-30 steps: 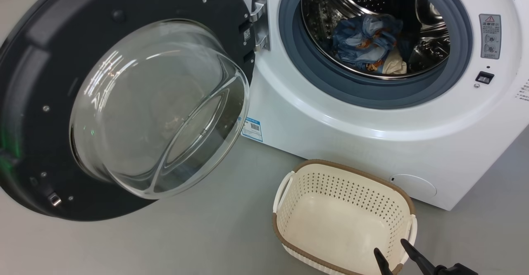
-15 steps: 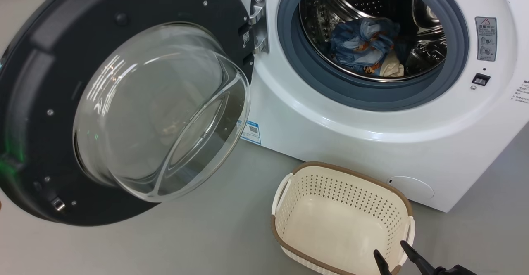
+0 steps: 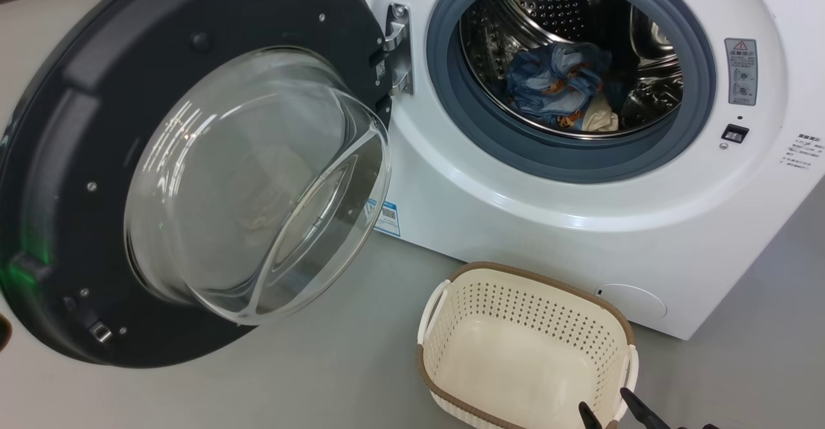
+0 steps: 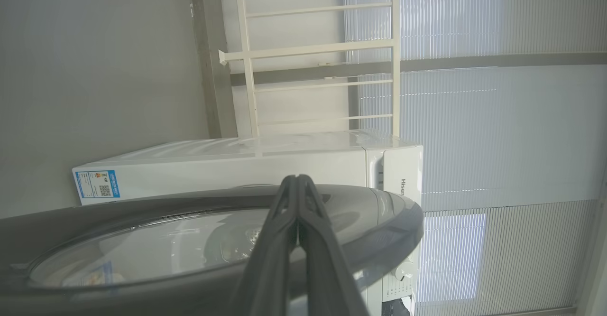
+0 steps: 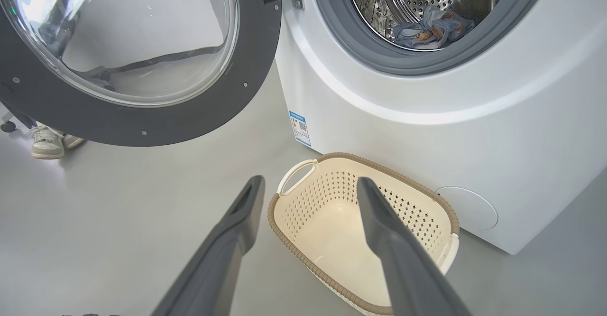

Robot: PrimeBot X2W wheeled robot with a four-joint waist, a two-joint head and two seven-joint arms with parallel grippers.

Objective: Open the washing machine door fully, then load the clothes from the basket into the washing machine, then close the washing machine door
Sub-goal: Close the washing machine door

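The washing machine door (image 3: 77, 126) stands swung wide open to the left, its glass bowl (image 3: 258, 184) bulging toward me. Inside the steel drum of the washing machine (image 3: 515, 223) lie the clothes (image 3: 557, 87), light blue with orange prints and a cream piece. The basket (image 3: 515, 313) sits on the floor before the machine with nothing in it. My right gripper (image 3: 602, 406) hangs open above the basket's near right rim, and the right wrist view shows it (image 5: 309, 183) over the basket (image 5: 322, 230). My left gripper (image 4: 296, 179) is shut on nothing, lying along the door's outer face (image 4: 370, 211); whether it touches I cannot tell.
Grey floor surrounds the machine and the basket. A person's shoe (image 5: 47, 141) stands on the floor beyond the door's lower edge (image 5: 256, 69). A white rack (image 4: 322, 50) and window blinds stand behind the machine (image 4: 237, 164).
The head camera has drawn back a little, so the whole scene sits lower and smaller in the picture. The clothes, basket and right gripper show no move of their own, but my left gripper has moved and turned a little.
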